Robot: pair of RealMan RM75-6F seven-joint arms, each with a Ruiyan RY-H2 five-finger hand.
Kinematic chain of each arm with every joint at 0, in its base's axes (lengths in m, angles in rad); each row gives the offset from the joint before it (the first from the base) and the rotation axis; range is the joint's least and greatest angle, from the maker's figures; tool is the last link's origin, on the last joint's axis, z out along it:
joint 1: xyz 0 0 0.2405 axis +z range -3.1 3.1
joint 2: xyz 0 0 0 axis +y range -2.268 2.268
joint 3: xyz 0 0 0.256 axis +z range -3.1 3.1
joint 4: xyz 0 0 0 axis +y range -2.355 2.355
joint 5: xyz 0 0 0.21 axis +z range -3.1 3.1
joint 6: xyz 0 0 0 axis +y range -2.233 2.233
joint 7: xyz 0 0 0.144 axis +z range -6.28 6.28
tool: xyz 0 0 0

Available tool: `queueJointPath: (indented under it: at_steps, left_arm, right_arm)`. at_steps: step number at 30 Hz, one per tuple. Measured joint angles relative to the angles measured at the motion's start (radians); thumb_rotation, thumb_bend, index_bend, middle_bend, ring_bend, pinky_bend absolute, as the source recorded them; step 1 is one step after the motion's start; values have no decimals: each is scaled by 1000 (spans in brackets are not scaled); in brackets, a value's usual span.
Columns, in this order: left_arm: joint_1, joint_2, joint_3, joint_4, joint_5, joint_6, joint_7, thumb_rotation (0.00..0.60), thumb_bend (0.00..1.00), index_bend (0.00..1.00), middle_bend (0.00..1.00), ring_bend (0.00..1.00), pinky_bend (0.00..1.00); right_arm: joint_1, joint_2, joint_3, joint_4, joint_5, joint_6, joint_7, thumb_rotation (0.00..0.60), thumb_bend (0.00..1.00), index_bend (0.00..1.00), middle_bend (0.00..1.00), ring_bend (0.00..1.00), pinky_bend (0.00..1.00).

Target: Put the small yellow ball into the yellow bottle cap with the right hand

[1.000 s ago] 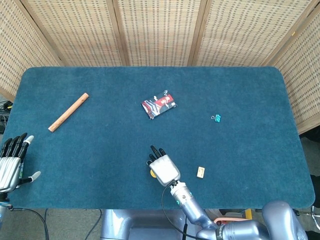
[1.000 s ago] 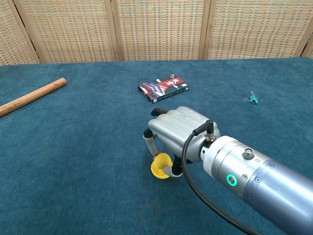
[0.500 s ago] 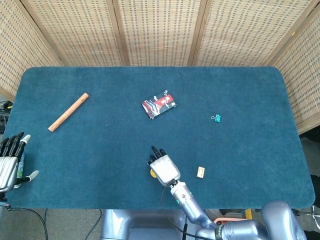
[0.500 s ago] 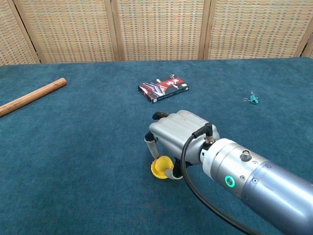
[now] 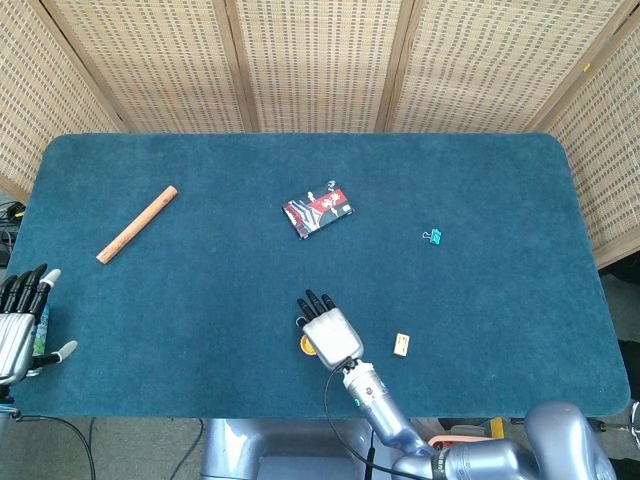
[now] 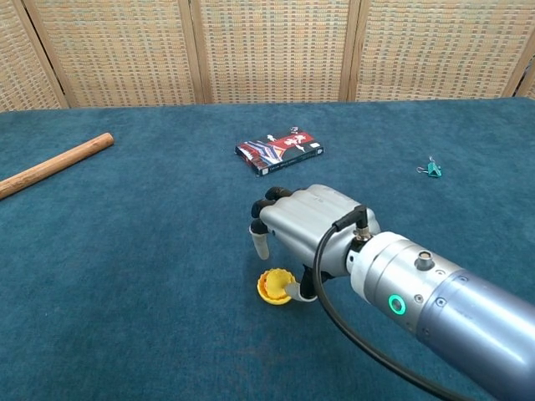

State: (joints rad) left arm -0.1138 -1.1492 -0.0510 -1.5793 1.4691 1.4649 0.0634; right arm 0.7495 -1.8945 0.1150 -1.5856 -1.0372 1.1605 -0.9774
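Note:
The yellow bottle cap (image 6: 273,286) lies flat on the blue cloth near the table's front edge, and it peeks out at the left of my right hand in the head view (image 5: 306,346). A small rounded yellow lump, seemingly the ball, sits in it. My right hand (image 6: 305,224) hovers just above and right of the cap, its fingers (image 6: 260,239) raised off it and spread, holding nothing. The thumb tip lies against the cap's right side. My left hand (image 5: 20,322) hovers at the table's front left edge, fingers stretched and empty.
A wooden stick (image 5: 137,224) lies at the left. A red packet (image 5: 318,211) sits mid-table beyond my right hand, and a teal binder clip (image 5: 433,236) is further right. A small beige block (image 5: 402,345) lies just right of the right hand. Wicker screens stand behind the table.
The right hand's fingers have lifted off the cap and spread. The cap, tilted between them before, now lies flat. The left hand has hardly moved.

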Motion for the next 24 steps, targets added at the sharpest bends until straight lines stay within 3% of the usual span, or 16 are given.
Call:
queueJointPath:
  at_steps: [9, 15, 20, 24]
  left_arm:
    - [3, 3, 1, -1, 6, 7, -7, 600, 104, 0, 0, 0, 0]
    - [4, 4, -1, 2, 3, 6, -12, 600, 104, 0, 0, 0, 0]
    - [2, 1, 0, 0, 3, 2, -3, 600, 104, 0, 0, 0, 0]
    - [1, -1, 4, -7, 8, 1, 10, 600, 104, 0, 0, 0, 0]
  right_arm:
    - [-4, 45, 12, -34, -4, 28, -14, 600, 225, 338, 77, 6, 135]
    - [-30, 157, 39, -94, -37, 84, 22, 600, 225, 262, 18, 0, 124]
    - [-97, 291, 45, -130, -89, 153, 135, 600, 225, 225, 1, 0, 115]
    - [-179, 380, 6, -114, -173, 219, 267, 600, 222, 127, 0, 0, 38]
